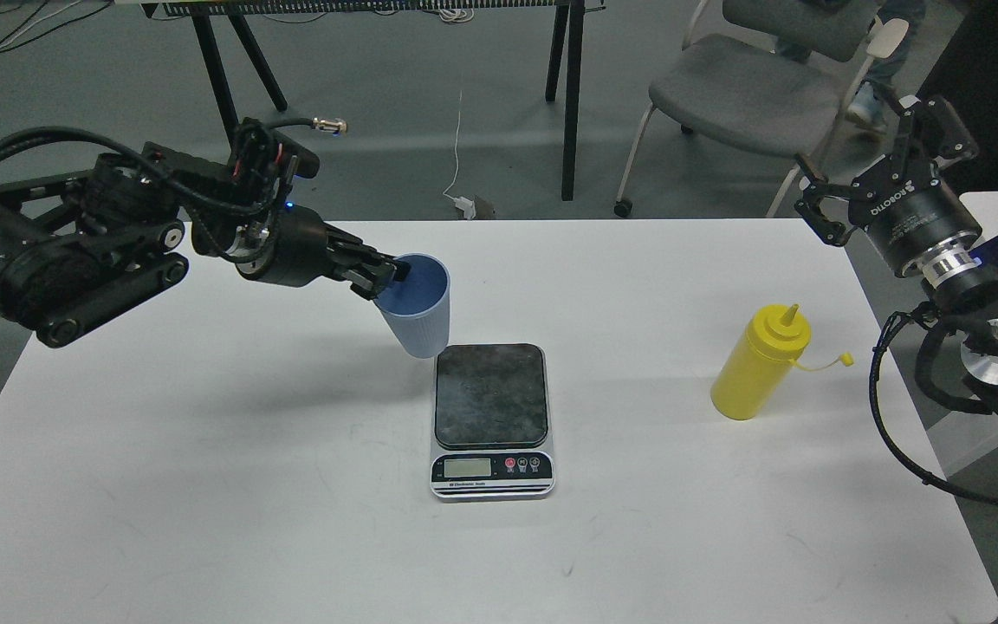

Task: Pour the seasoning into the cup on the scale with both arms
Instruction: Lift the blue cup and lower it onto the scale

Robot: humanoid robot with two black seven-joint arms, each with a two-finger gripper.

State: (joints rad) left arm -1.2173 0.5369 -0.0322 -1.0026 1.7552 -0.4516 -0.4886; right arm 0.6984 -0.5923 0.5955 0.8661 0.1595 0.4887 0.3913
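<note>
Blue cup tilted, clamped at rim by left claw, just behind scale. Yellow bottle right of scale; right claw spread apart, farther right.

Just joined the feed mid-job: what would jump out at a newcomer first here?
The tilted light-blue ribbed plastic cup, gripped at its rim by the left gripper, hangs just behind the small flat digital scale at the centre of the white table. The yellow plastic squeeze bottle stands untouched at right, with the right gripper raised and open beyond it.
</note>
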